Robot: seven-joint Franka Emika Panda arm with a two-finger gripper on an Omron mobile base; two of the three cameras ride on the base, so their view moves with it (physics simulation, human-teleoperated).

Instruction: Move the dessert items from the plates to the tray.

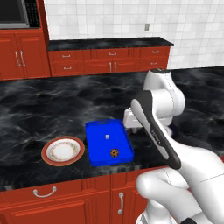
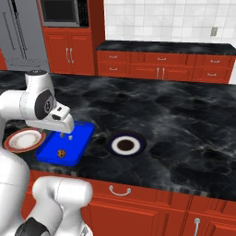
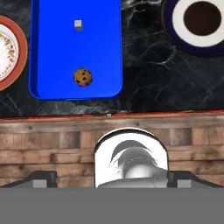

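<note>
Cookie [image 3: 82,77] near and whitish bit [image 3: 78,24] far both sit in tray [image 3: 105,52], plates left [image 1: 63,151] and right [image 2: 126,145] bare, so gripper [image 2: 66,133] hangs in front of it, jaws apart, nothing held: looks done.

Black marble counter [image 1: 52,109], red cabinets [image 2: 152,69], microwave [image 2: 59,11], steel fridge [image 2: 20,32], white tiled wall [image 1: 109,19]
</note>
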